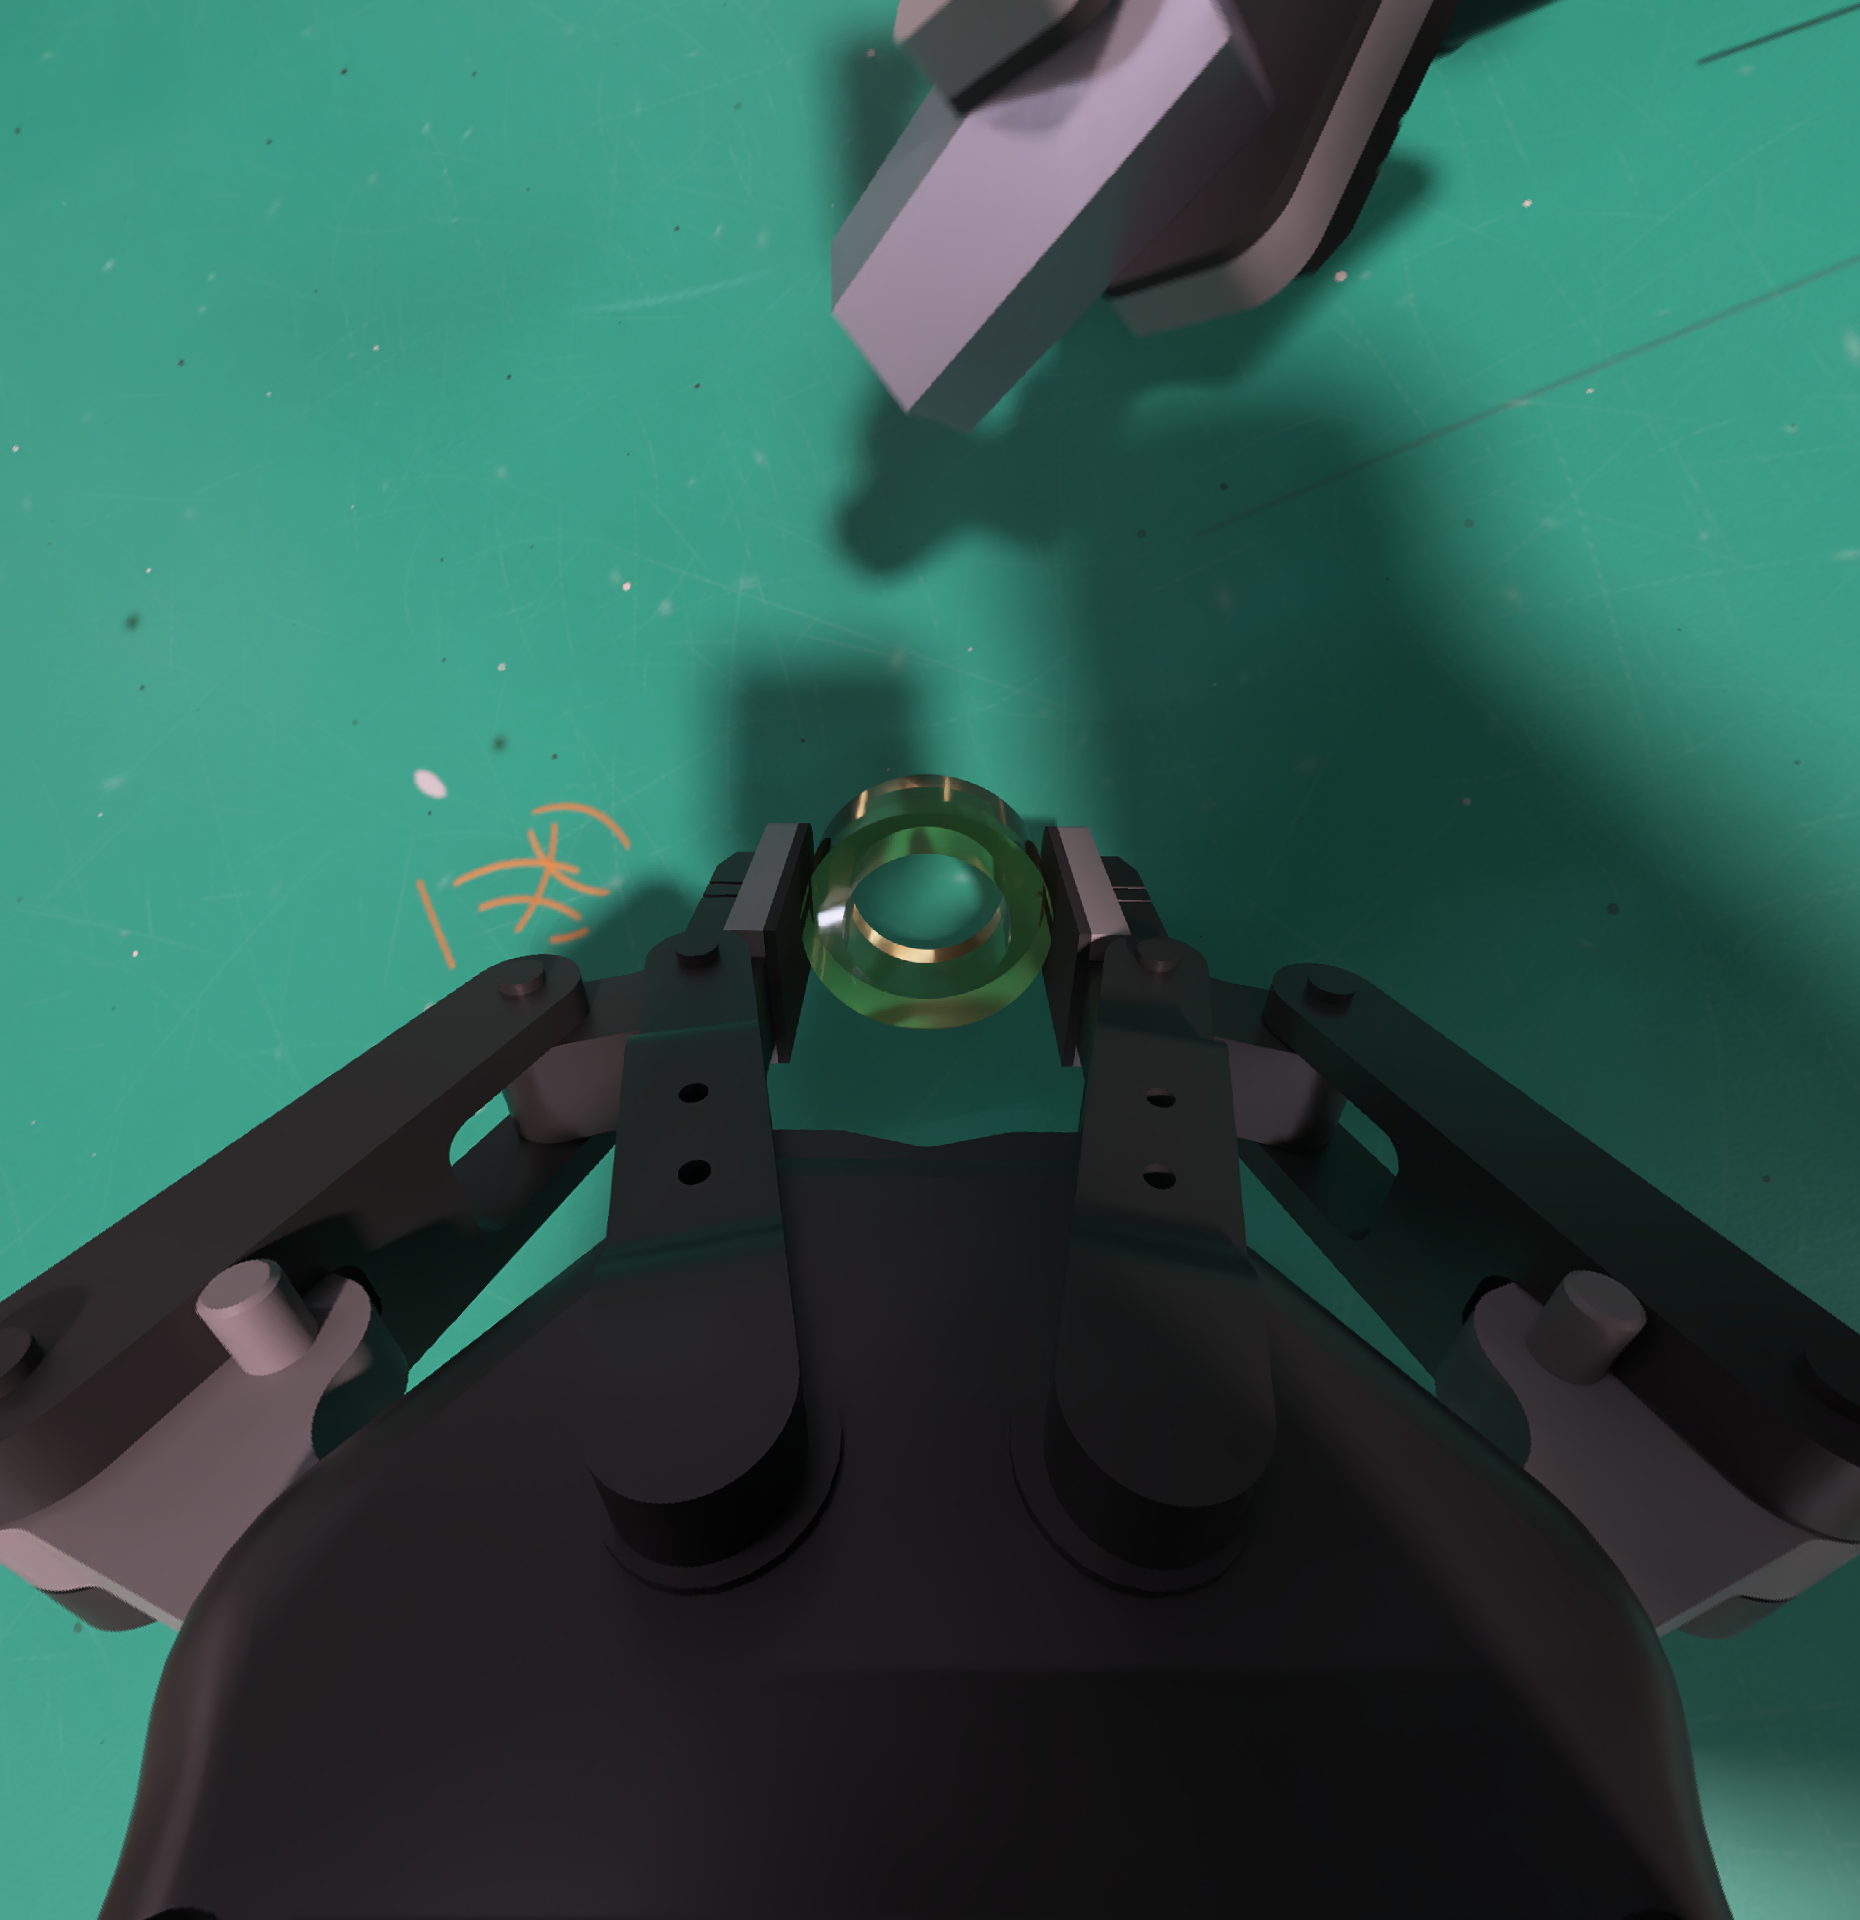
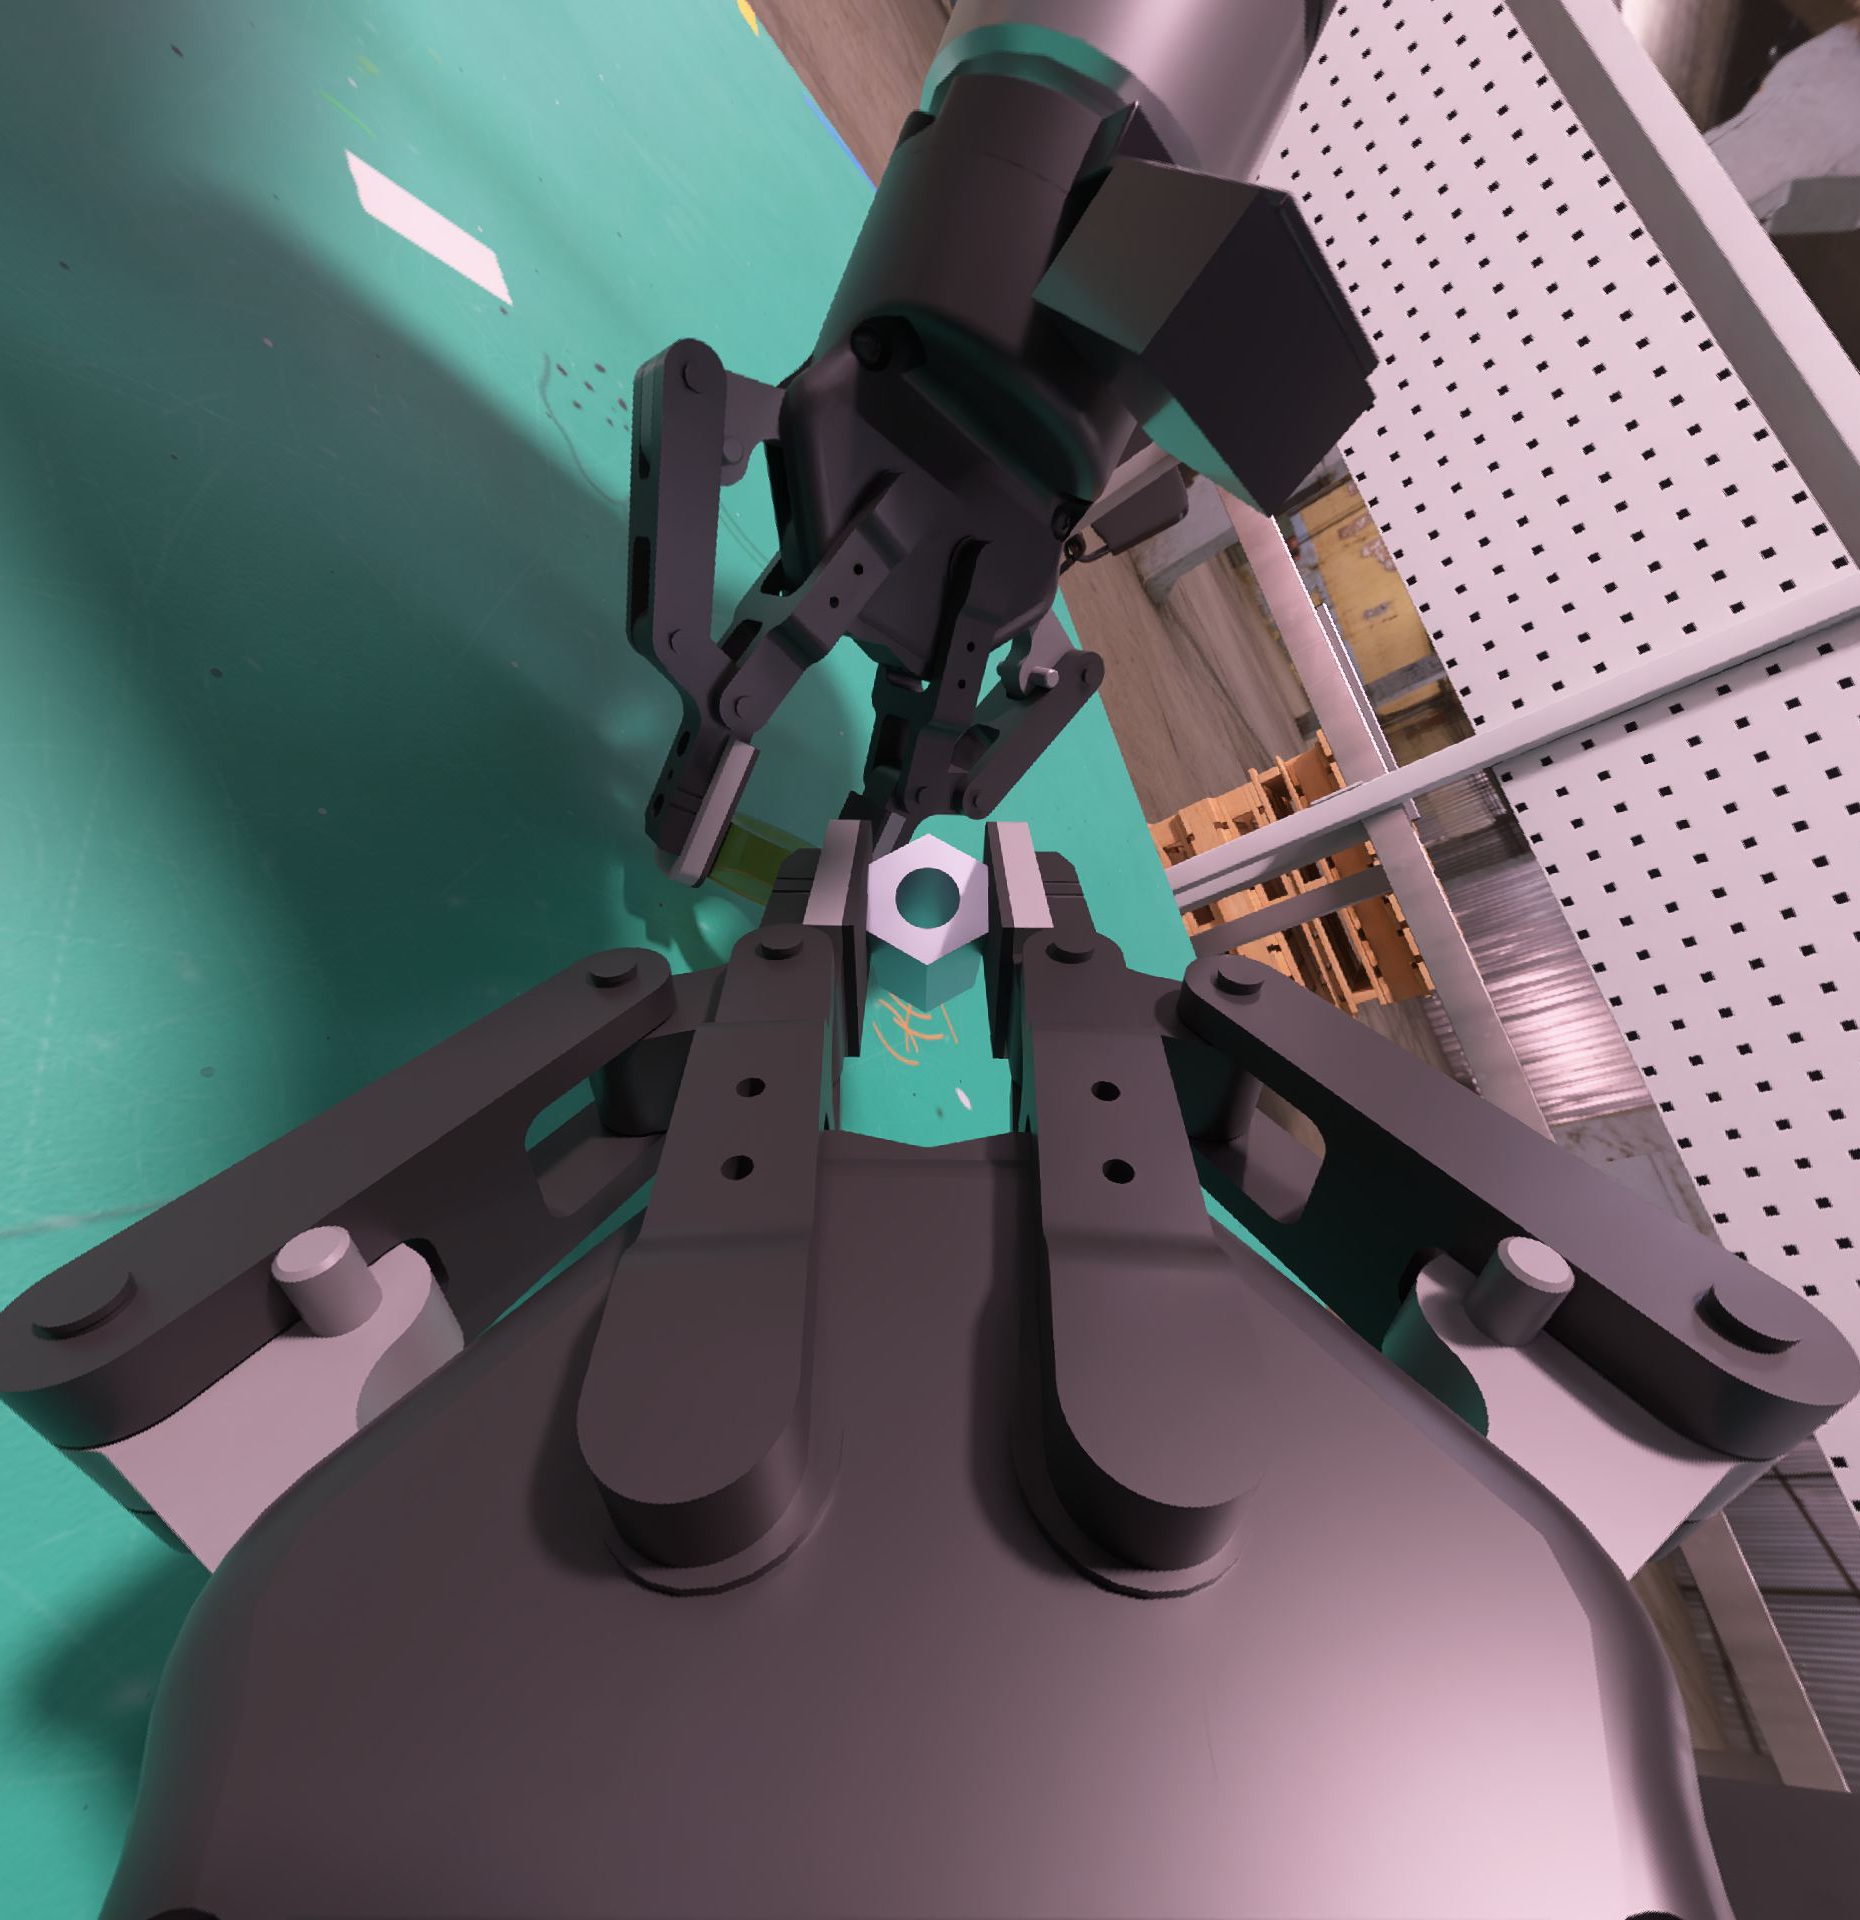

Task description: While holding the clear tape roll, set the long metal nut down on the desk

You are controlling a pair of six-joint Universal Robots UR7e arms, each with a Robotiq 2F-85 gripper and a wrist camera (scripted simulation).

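The left claw (image 1: 926,914) pinches the clear tape roll (image 1: 924,902) between its two pads, one pad pressed to each side of the roll's outer wall. The roll sits at the fingertips with its open centre facing the left wrist camera, held above the green desk (image 1: 282,416), its shadow falling on the mat beyond it. An orange scribble (image 1: 521,883) marks the desk just to the left of the roll.

The right claw (image 2: 924,894) is clamped on the long metal nut (image 2: 924,902), its pads flat against two opposite sides of the hexagon. The nut's bored end face points at the right wrist camera and its body runs away from the lens toward the desk (image 2: 230,623). Whether its far end touches the desk cannot be told. The same orange scribble (image 2: 910,1029) shows on the desk just below the nut.

In the right wrist view the tape roll (image 2: 749,857) appears just left of the nut, gripped by the left claw (image 2: 770,842), close to the right claw's fingertips. A white perforated panel (image 2: 1632,520) stands to the right of the nut.
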